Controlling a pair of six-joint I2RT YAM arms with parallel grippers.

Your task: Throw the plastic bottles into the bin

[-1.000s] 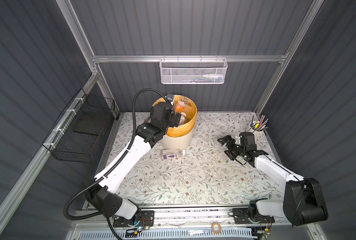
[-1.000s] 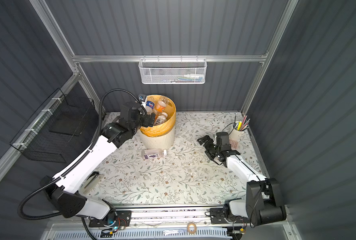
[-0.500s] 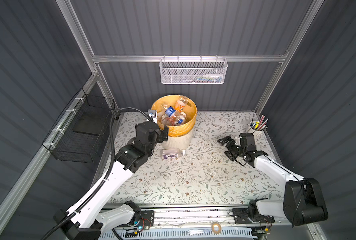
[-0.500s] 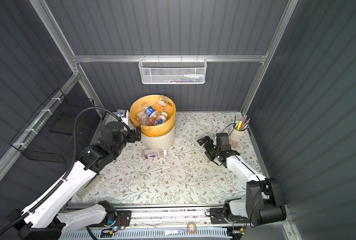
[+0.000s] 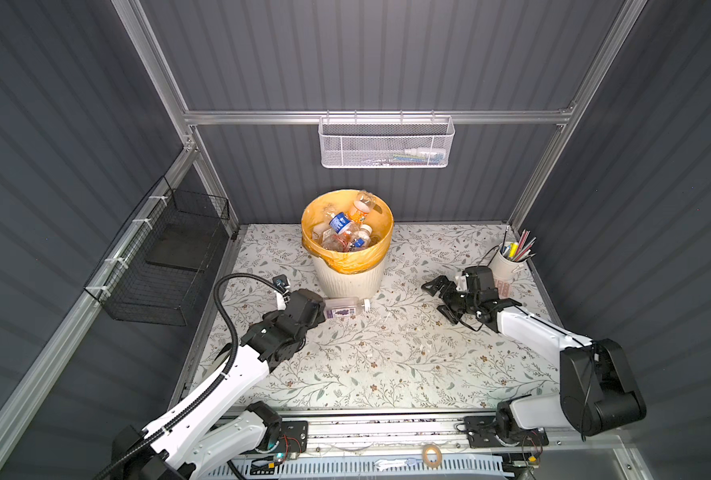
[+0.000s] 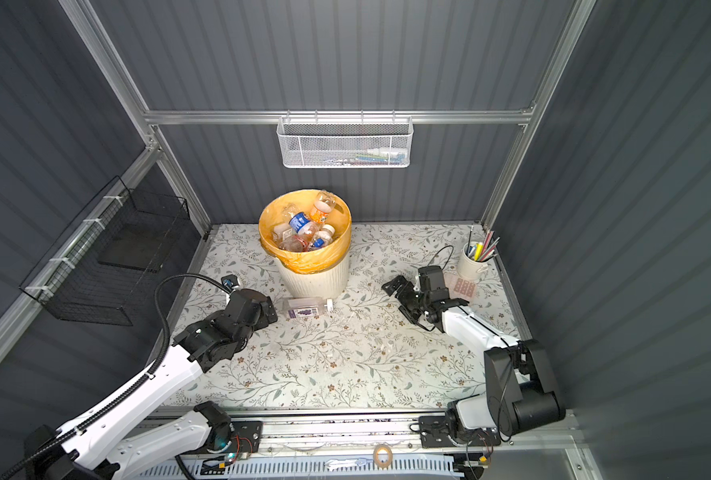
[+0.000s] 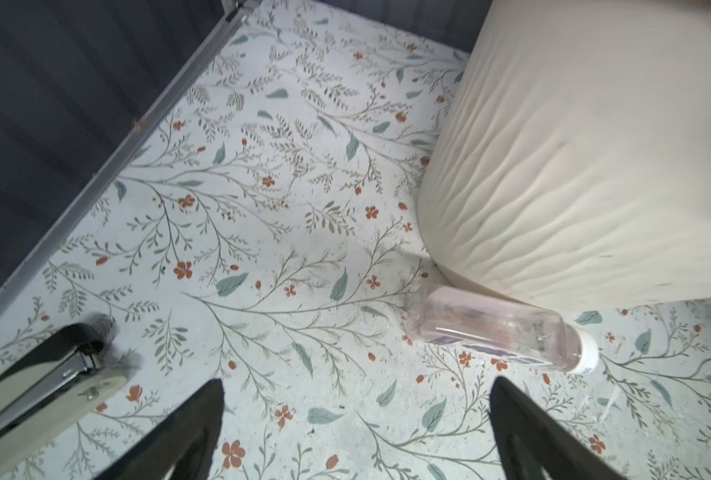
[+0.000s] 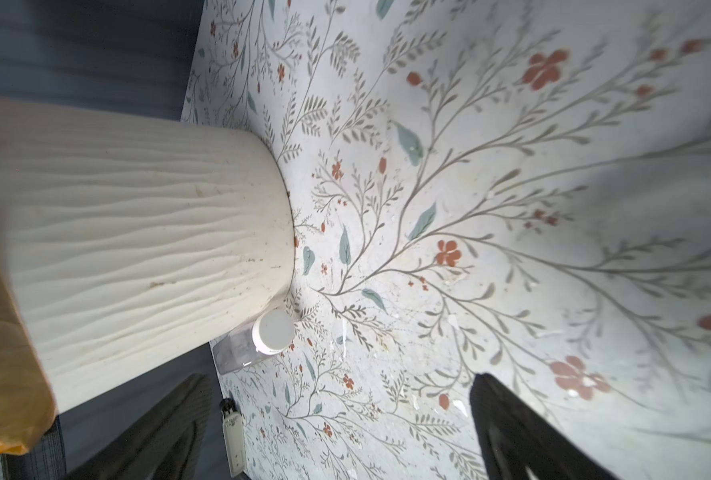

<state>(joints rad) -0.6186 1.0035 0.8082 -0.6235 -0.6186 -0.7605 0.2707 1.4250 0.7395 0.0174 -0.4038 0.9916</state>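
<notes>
Left wrist view: bottle (image 7: 491, 332) against bin (image 7: 574, 166), just ahead of wide-open, empty left pincer (image 7: 355, 386)

The left gripper (image 5: 315, 312) has withdrawn from over the bin (image 5: 347, 283) and sunk low to the table (image 5: 387, 365) at the bin's 7 o'clock, ending just at 9 o'clock of the lying clear bottle (image 5: 343, 308). The binned bottles (image 5: 345, 232) now show uncovered.

Clear bottle (image 5: 344, 308) lying against bin (image 5: 347, 281)
</notes>
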